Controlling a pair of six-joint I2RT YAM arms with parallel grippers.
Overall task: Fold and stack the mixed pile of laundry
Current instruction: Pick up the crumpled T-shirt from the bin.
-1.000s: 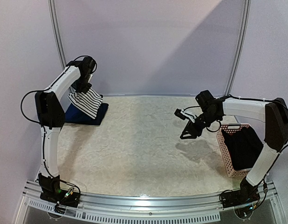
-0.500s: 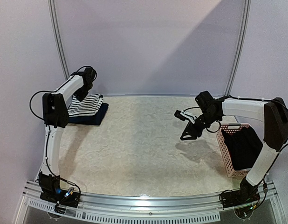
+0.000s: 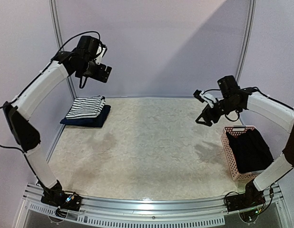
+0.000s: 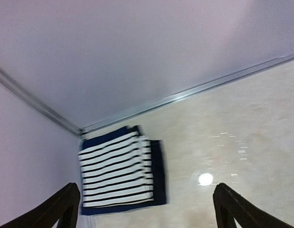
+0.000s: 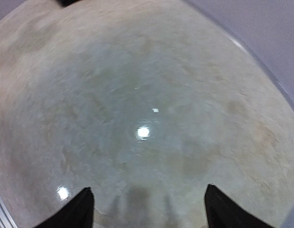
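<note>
Illumination is overhead, even and moderately bright. On the back wall [image 3: 151,47] a diagonal shade darkens the area toward 2 o'clock. Soft, diffuse arm shadows lie on the worktop [image 3: 147,156] at 9 and 4 o'clock. Left wrist view: one lamp glare spot on the worktop, and slight smear on the striped tank top [image 4: 116,173]. Right wrist view: two glare spots, soft focus, strong curvature at the edges.

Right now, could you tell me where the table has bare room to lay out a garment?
The middle of the table is bare, from the striped top on the navy piece at the far left to the pink basket on the right. Both spots are crowded.
</note>
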